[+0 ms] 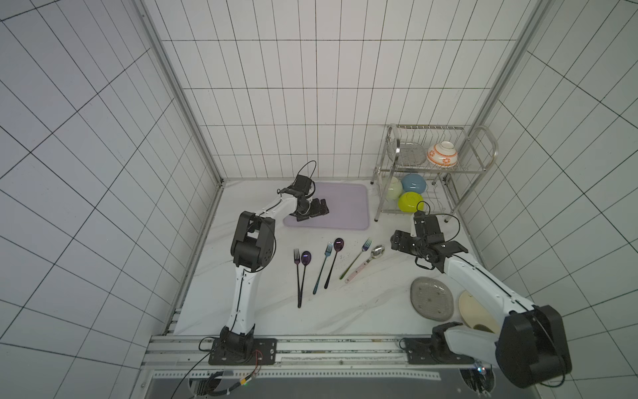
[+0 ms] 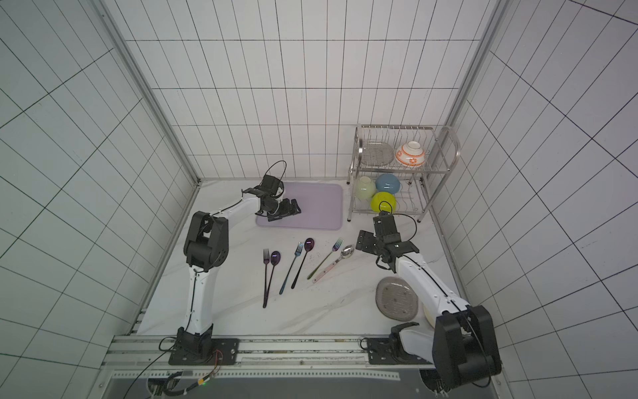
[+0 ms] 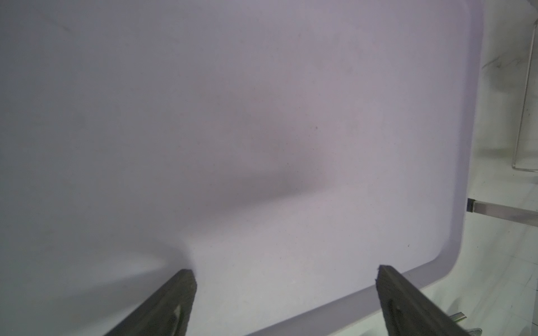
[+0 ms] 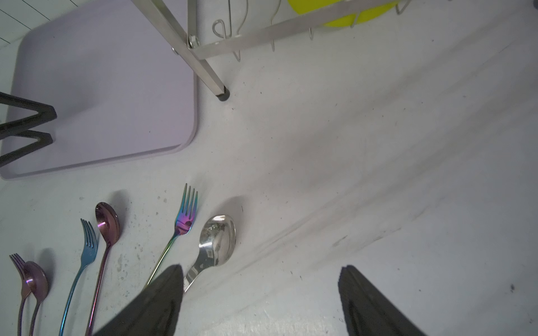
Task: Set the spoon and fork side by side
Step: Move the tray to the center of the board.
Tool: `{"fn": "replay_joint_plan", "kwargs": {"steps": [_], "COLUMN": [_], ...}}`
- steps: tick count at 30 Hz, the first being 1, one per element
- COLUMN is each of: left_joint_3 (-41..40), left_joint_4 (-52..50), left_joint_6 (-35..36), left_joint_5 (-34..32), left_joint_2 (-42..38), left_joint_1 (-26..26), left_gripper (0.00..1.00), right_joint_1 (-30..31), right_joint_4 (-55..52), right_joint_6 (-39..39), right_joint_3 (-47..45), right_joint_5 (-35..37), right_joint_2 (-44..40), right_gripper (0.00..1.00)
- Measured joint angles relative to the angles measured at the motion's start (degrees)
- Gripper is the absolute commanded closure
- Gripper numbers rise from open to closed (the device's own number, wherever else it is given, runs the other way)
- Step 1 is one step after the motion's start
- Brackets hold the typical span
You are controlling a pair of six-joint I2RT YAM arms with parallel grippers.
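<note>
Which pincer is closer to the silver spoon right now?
Right. The right pincer hangs open just beside the silver spoon, not touching it. The left pincer is open over the purple tray, much farther from the spoon.

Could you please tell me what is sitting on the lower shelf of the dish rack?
Three bowls: a pale green bowl, a blue bowl and a yellow-green bowl. The upper shelf covers the space behind them, so anything there cannot be seen.
</note>
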Motion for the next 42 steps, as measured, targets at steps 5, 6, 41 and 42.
{"fn": "replay_joint_plan", "kwargs": {"steps": [5,6,41,42], "left_joint_3": [1.1,0.5,-31.5,-31.3], "left_joint_4": [-1.4,-1.1,2.6,1.4], "left_joint_6": [0.0,0.1,3.6,2.6], "left_joint_5": [3.0,3.5,0.5,-1.2], "left_joint_2": [0.6,0.5,-21.8,-22.4], "left_joint_1": [-1.8,-2.3,-7.6,-7.3], "left_gripper": [0.02,0.02,0.02,0.02], "right_joint_1": [0.1,0.1,4.1,4.3], "right_joint_4": [-1.7,-2.0,0.0,0.5], "right_joint_6": [0.3,0.3,-1.0,-1.3], "right_joint_3": [-0.8,-0.8,3.0,4.3], "right_joint_5": [0.0,0.0,-0.4,-0.4], "right_joint_2": [-0.3,-0.3,10.6,12.2], "right_gripper": [0.13,0.13,0.28,0.29]}}
